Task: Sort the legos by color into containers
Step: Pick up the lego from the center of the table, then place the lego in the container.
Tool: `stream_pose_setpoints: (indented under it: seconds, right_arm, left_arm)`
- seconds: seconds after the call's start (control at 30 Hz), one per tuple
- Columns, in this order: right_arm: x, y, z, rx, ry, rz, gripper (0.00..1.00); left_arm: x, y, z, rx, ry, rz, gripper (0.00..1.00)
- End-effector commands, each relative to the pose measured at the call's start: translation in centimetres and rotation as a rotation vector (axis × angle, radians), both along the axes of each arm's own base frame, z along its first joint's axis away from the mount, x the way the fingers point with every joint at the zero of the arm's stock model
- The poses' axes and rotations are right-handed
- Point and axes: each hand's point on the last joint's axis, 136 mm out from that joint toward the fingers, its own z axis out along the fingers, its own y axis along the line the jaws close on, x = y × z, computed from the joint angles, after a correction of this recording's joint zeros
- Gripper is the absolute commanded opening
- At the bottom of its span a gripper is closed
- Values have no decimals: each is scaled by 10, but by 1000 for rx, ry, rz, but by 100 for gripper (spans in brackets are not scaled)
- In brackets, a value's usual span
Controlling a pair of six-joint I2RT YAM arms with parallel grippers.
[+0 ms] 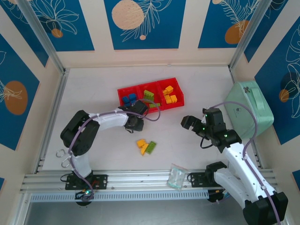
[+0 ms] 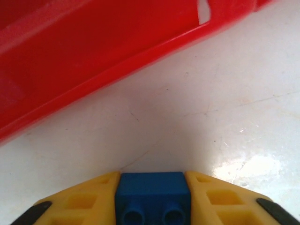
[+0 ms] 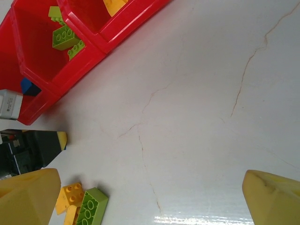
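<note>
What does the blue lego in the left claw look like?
The blue lego is a small, shiny plastic brick with two round studs facing the wrist camera. The left gripper is shut on it, a yellow finger pressing each side. It is outside the red tray, near its wall, over the white table; whether it touches the table cannot be told.

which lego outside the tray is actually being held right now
The blue brick, pinched in the left gripper beside the red tray. The orange bricks and green brick lie free on the table.

left hand [image 1: 135, 123]: clamped on blue lego [image 2: 152, 194] | right hand [image 1: 189, 124]: spread wide open
</note>
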Motion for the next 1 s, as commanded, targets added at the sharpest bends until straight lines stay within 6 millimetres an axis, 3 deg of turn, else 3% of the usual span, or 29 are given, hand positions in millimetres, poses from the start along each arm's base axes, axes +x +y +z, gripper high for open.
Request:
stream_pose_setpoints:
  seconds: [0.0,0.1,0.27,0.4,0.5,0.67,0.8,0.97]
  right_arm:
    - [7,4,6,26,-23,4,100]
    - [8,6,5,26,-14,8,100]
    - [10,6,6,20,-30,16,100]
    - [11,4,7,-16,-41,43,99]
    - [11,1,7,-52,-53,59,99]
    - [9,1,7,-77,-64,88,99]
    - [2,-7,3,-158,-46,129,99]
    - [-7,-10,-4,-182,-23,148,99]
  left_arm:
    - [-9,8,-12,-3,22,40,30]
    - [-7,8,4,-33,-24,34,25]
    - [-1,19,48,-24,-129,39,23]
    - [13,31,89,-1,-261,44,23]
    - [29,41,107,15,-312,63,24]
    - [67,52,120,42,-316,103,28]
    - [100,53,114,25,-298,115,28]
    - [129,59,107,30,-270,158,27]
